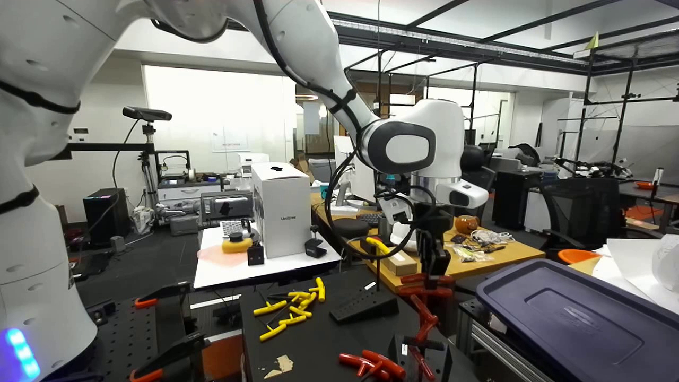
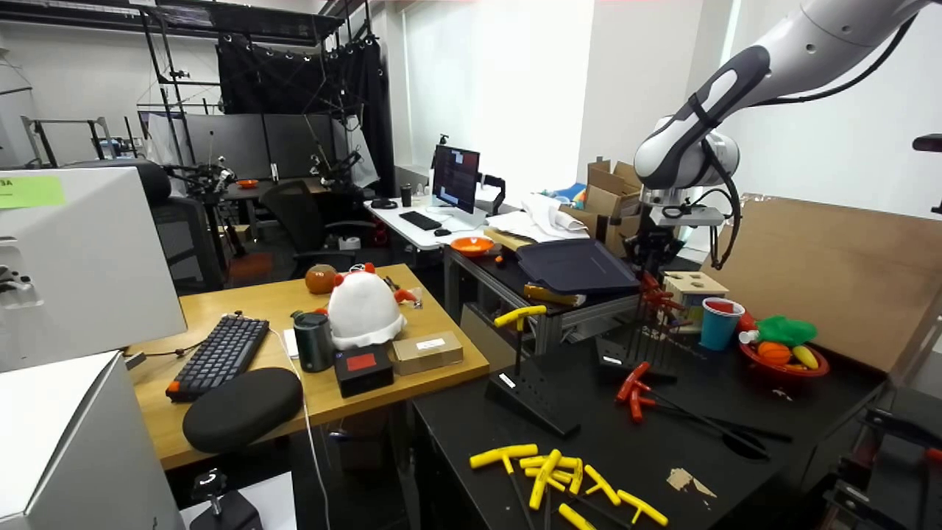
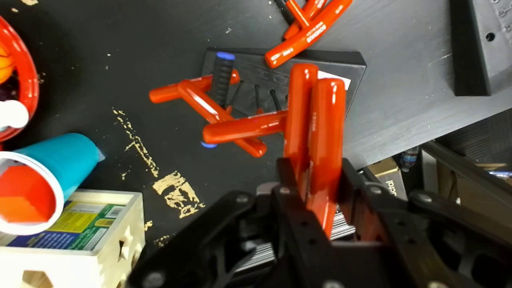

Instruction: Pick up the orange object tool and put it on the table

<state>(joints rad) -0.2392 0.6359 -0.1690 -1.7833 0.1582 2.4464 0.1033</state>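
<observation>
Several T-handled tools with orange-red handles stand in a black angled stand (image 3: 266, 76) on a black worktop (image 2: 706, 456). In the wrist view, two upright orange handles (image 3: 327, 116) lie side by side between my fingers. My gripper (image 3: 316, 172) is partly closed, with a finger against each outer side of the pair. In the exterior views the gripper (image 1: 436, 268) (image 2: 651, 261) is over the stand, at the topmost red handles (image 2: 653, 288). More orange tools (image 3: 304, 36) (image 2: 634, 394) lie loose on the black worktop. The tan wooden table (image 1: 493, 260) (image 2: 243, 302) stands beyond it.
Yellow T-handled tools (image 1: 297, 307) lie on the worktop near another black stand (image 1: 366, 307) holding a yellow one. Close to the gripper are a teal cup (image 3: 68, 156), a wooden shape box (image 3: 96, 256) and a red bowl (image 3: 30, 80). A dark blue lid (image 1: 573, 323) lies nearby.
</observation>
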